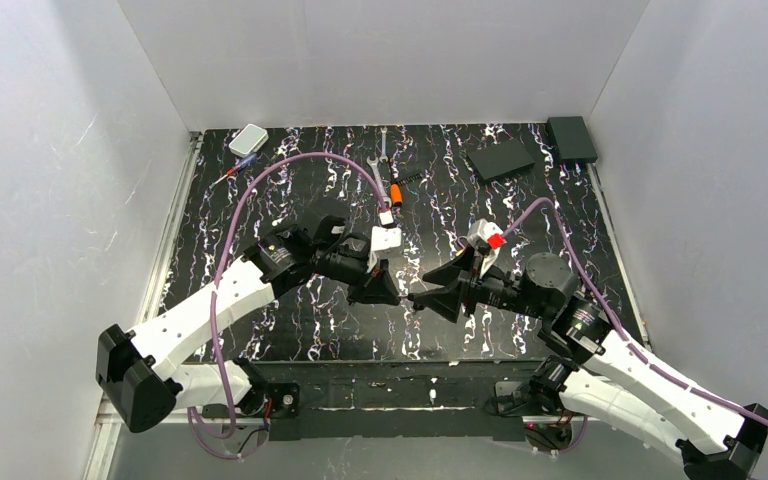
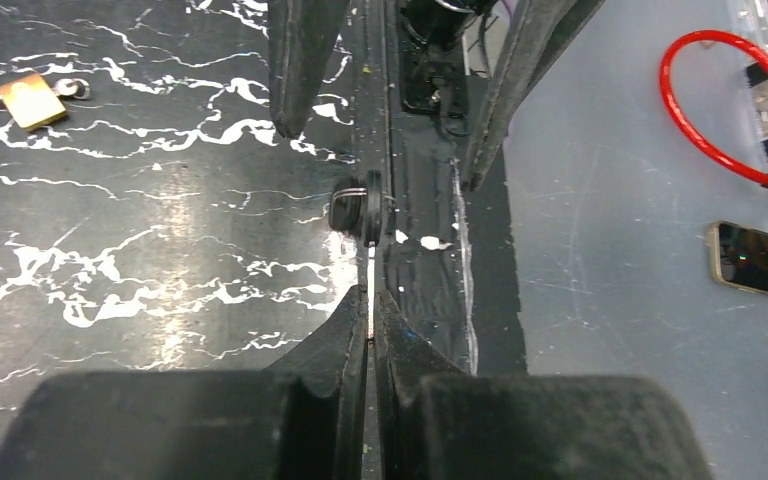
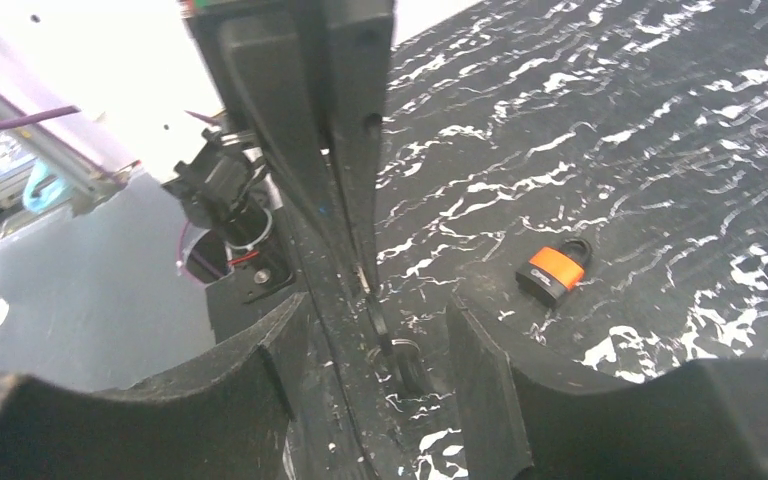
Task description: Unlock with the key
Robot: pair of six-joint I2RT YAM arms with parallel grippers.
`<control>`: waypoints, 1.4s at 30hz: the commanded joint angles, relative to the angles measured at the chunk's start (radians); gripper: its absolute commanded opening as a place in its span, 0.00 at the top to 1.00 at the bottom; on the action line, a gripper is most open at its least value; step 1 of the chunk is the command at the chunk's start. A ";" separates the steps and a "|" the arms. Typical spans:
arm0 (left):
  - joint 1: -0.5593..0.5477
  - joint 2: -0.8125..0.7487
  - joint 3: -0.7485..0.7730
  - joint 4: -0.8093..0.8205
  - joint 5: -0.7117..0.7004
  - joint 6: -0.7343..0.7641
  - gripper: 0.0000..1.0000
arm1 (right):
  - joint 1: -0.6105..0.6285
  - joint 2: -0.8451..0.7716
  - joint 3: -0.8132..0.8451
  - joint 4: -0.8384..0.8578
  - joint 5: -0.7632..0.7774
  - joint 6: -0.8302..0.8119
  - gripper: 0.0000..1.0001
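L tool (image 2: 370, 305) clamped shut on key (image 2: 355, 212) blade; R tool (image 3: 375, 310) open, jaws either side of key's dark head.

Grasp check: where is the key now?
Left wrist view: the key is pinched in the left claw, its dark head inside the open right claw, above the table's near edge.

Key (image 2: 355, 211): silvery blade, dark round head with ring, clamped edge-on in left pincer (image 2: 370, 318) tips.
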 commanded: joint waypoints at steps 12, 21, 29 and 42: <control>0.022 -0.007 0.041 -0.016 0.173 -0.034 1.00 | 0.005 0.010 0.033 0.031 -0.133 -0.094 0.49; 0.027 -0.008 0.041 -0.012 0.180 -0.037 1.00 | 0.005 0.060 0.042 0.031 -0.186 -0.095 0.59; 0.031 -0.012 0.040 -0.011 0.180 -0.037 1.00 | 0.005 0.070 0.034 0.061 -0.194 -0.081 0.69; 0.036 -0.014 0.038 -0.002 0.187 -0.043 1.00 | 0.005 0.083 0.036 0.059 -0.212 -0.076 0.97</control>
